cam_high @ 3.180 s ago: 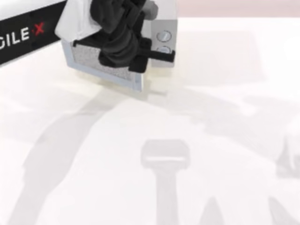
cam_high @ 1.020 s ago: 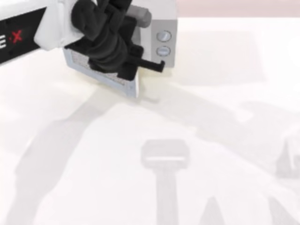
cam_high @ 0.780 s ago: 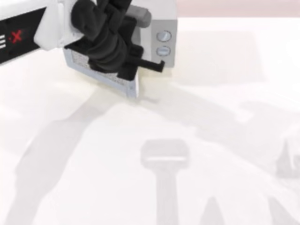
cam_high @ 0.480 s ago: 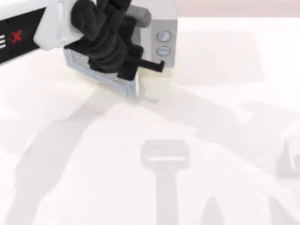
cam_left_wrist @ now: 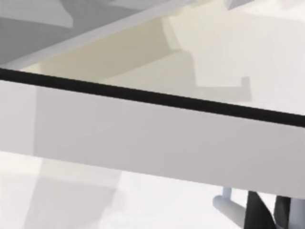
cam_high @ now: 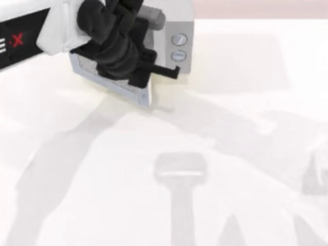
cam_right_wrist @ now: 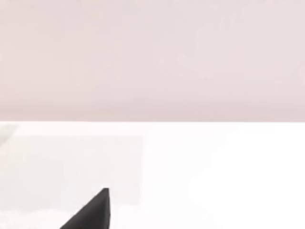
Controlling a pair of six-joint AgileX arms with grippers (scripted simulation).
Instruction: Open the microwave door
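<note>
The microwave (cam_high: 177, 20) stands at the table's far edge, left of centre, with its two-knob panel (cam_high: 179, 47) facing front. The microwave door (cam_high: 128, 88), grey-framed with a speckled mesh window, stands swung partly out, its free edge nearest the front. My left gripper (cam_high: 160, 70) hangs over that door, its black wrist hiding most of the window. In the left wrist view the door (cam_left_wrist: 152, 138) crosses the picture as a band, and the left gripper (cam_left_wrist: 269, 214) is shut on the slim door handle (cam_left_wrist: 228, 207). My right gripper (cam_right_wrist: 95, 212) shows only as a dark tip over bare table.
The white left arm link with a black, lettered band reaches in from the far left. The pale tabletop (cam_high: 169, 154) carries only soft grey shadows. A pinkish wall (cam_right_wrist: 152, 57) rises behind the table's far edge.
Since 3.2 s ago the door has swung further open with my left gripper, whose wrist moved left. Over the last second almost nothing has moved.
</note>
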